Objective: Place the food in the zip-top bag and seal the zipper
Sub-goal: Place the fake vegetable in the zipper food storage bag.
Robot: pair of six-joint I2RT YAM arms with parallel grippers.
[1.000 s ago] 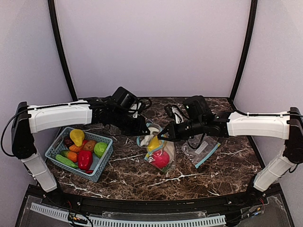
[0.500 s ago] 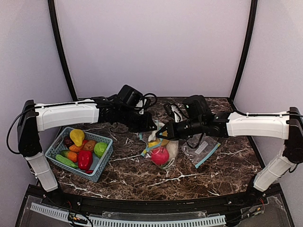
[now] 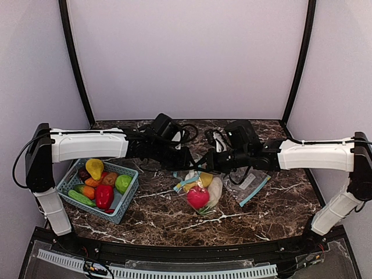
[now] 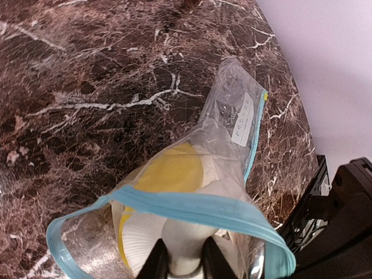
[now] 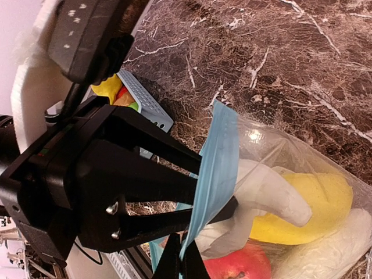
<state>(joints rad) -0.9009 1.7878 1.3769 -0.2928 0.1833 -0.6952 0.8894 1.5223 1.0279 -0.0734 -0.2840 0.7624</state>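
Right end effector (image 5: 183, 263) clamped on the bag's (image 4: 192, 207) blue rim, mouth held open!
More food (image 3: 104, 195) waits in the basket (image 3: 123, 214) near left; on the surface (image 3: 163, 216) beyond, left end effector (image 4: 185, 266) straddles a white piece (image 4: 180, 235) inside the bag, grip unclear. Withdrawing could snag the rim and spill it.

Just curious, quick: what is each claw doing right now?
Left gripper: around the white food in the bag; grip cannot be told.
Right gripper: closed on the bag's rim.
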